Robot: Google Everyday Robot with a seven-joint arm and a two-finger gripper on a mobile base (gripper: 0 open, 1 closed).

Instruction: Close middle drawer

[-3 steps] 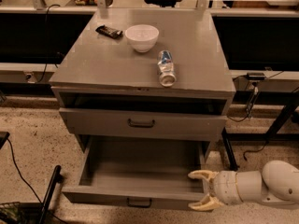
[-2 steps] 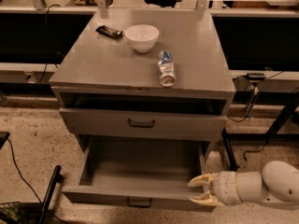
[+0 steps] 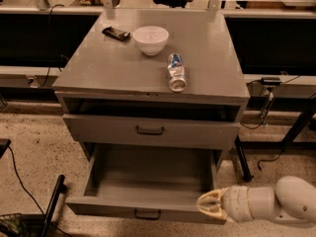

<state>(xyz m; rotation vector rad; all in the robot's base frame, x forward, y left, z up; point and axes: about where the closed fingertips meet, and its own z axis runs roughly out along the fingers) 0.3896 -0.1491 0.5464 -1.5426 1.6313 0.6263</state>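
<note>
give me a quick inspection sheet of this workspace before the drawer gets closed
surface: grey cabinet top, three items on it
job's things: middle drawer pulled far out, nothing seen in the tray
clutter: white bowl; drink container lying on its side; dark snack bar
grippers: gripper at the drawer's front right corner, fingers shut
cables: black cable on the floor, left
surroundings: speckled floor

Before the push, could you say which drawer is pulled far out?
The middle drawer, tray exposed, with the gripper at its front right corner; the top drawer is barely open.
</note>
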